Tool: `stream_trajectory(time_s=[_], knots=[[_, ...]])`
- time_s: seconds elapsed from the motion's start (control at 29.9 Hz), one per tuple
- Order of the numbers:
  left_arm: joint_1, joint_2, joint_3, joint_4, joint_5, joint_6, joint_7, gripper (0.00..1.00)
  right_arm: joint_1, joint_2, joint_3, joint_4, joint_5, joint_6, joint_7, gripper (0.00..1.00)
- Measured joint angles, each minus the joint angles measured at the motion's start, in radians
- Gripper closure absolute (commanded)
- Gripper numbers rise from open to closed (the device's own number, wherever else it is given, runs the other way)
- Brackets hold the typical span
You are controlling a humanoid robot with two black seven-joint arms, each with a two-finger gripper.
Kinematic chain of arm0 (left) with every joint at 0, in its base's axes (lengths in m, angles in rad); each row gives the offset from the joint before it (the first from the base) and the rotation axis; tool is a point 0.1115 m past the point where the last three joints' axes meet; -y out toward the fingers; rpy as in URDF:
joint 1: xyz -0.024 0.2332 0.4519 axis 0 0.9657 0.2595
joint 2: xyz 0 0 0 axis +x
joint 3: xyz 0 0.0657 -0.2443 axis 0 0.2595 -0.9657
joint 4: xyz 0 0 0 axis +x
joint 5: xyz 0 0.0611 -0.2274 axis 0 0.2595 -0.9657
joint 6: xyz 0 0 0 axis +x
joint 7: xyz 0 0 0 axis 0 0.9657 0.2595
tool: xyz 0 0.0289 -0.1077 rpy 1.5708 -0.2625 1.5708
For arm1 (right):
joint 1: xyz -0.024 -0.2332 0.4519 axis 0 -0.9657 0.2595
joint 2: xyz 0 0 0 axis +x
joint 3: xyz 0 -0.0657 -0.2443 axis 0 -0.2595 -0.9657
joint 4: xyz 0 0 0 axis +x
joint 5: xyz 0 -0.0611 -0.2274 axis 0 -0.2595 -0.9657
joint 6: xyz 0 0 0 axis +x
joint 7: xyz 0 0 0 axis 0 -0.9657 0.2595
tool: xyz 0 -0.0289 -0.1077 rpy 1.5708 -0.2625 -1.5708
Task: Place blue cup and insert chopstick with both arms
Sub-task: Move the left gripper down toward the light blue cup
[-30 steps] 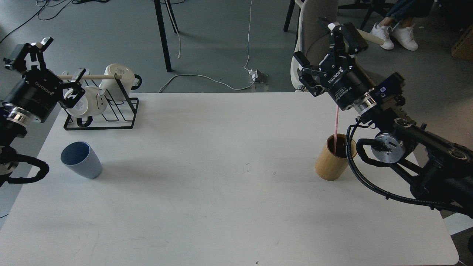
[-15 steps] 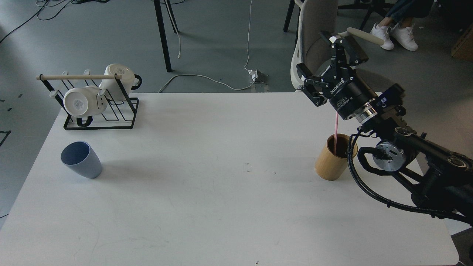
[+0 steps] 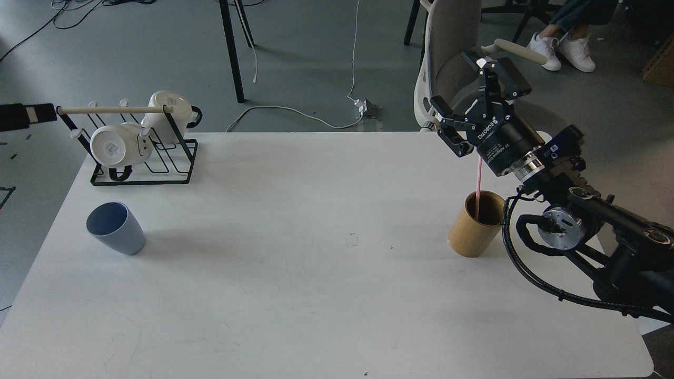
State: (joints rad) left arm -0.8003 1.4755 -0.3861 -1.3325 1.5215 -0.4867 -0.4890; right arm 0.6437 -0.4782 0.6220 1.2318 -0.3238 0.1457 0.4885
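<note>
The blue cup (image 3: 115, 228) is small and light blue, darker inside, with no handle. It stands on the white table (image 3: 316, 295), upright, far to the left of the right gripper (image 3: 470, 102). The chopstick (image 3: 478, 189) is a thin pink stick. It stands in the tan cup (image 3: 475, 223), just below that wide-open gripper.

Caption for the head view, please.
Right gripper open above the chopstick in the bamboo cup; blue cup untouched at left.

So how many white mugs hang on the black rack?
2: one mug low at the rack's left, one higher at the back right. None seems hidden.
</note>
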Motion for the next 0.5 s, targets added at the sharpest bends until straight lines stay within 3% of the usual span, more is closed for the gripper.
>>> stream_trajectory(time_s=[0.27,0.5], knots=[[0.004,-0.153,0.150,0.161,0.176,0.100,0.000,0.04,-0.022,0.001,-0.001,-0.002,-0.001,0.000,0.000,0.04],[0.006,-0.331,0.181,0.337,0.178,0.114,0.000,0.05,-0.043,-0.004,-0.001,0.003,-0.005,0.000,0.000,0.04]])
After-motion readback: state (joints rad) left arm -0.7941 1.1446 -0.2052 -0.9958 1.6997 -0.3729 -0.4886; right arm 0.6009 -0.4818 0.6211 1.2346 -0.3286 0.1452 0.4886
